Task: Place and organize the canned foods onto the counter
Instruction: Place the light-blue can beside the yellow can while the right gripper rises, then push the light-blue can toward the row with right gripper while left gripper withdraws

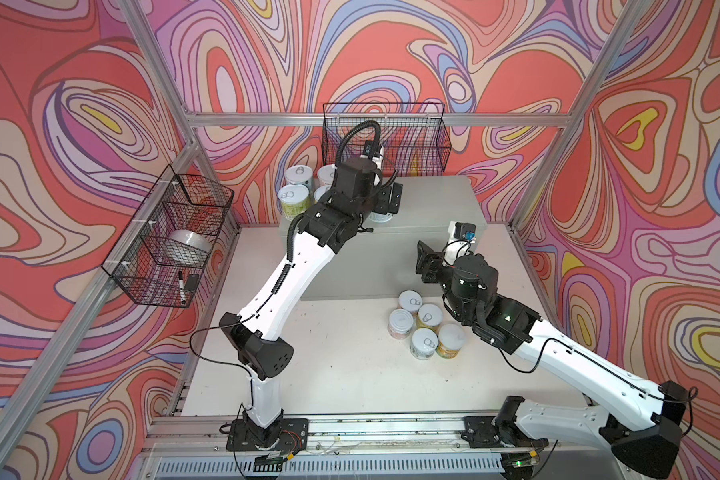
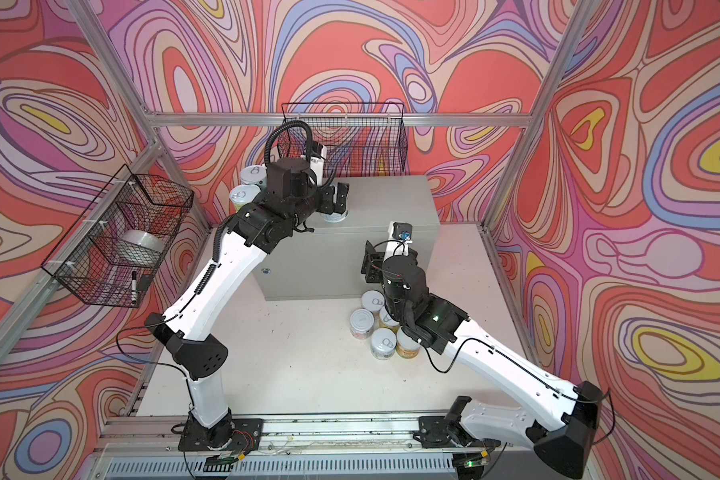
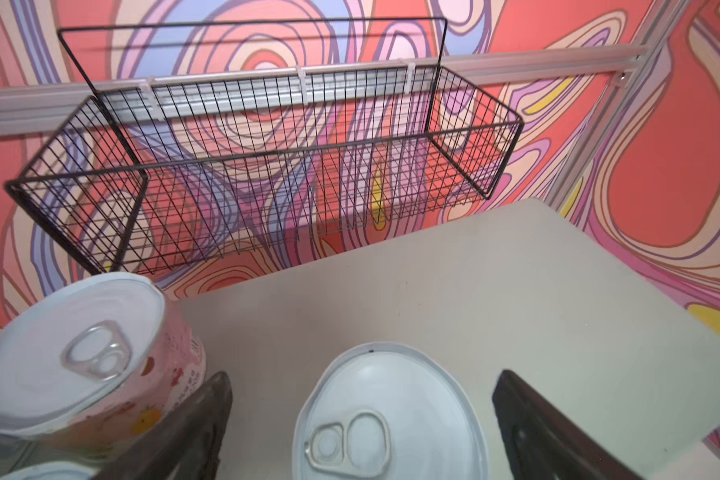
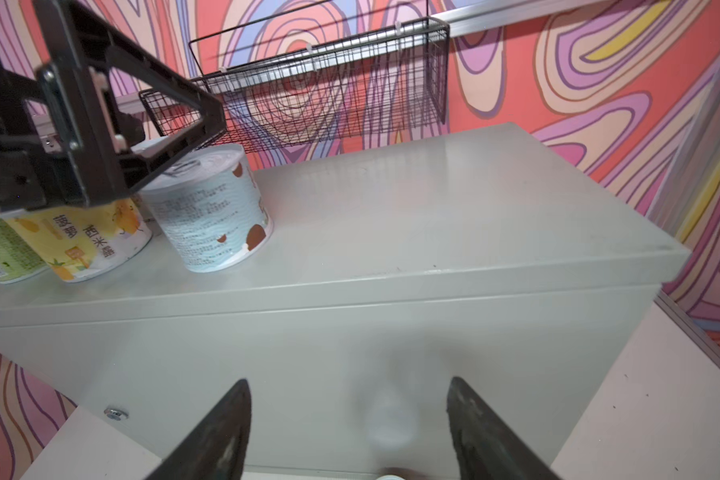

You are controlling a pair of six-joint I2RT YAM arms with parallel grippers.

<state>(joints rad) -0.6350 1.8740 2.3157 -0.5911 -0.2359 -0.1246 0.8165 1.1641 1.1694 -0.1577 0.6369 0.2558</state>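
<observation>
Counter duty: a blue can [image 4: 213, 212], short and round w/ a silver pull-tab lid and brown blots on a pale wave-print label, stands upright on the grey counter [image 4: 433, 199], near its front edge. It sits btwn the jaws of the L gripper [image 2: 335, 199], which reaches in nearly level from the front. The jaws stand wide, one each side of the lid. The left wrist view shows bare counter btwn the can and one finger [image 3: 192, 415], so nothing is gripped.

Just beside the blue can, toward the counter's left end, a yellow can [image 4: 88, 241], a green can [image 4: 5, 249] and a pink can [image 3: 88, 365] stand upright, packed close together.

Five more cans [image 1: 424, 343] cluster upright on the table [image 1: 329, 374] in front of the counter, close by the R arm. The R gripper [image 4: 348, 382] hangs near them, facing the counter's front wall and well apart from the blue can. Its jaws are partway apart w/ nothing btwn them.

A black wire basket [image 1: 416, 137] hangs on the wall behind the counter.
</observation>
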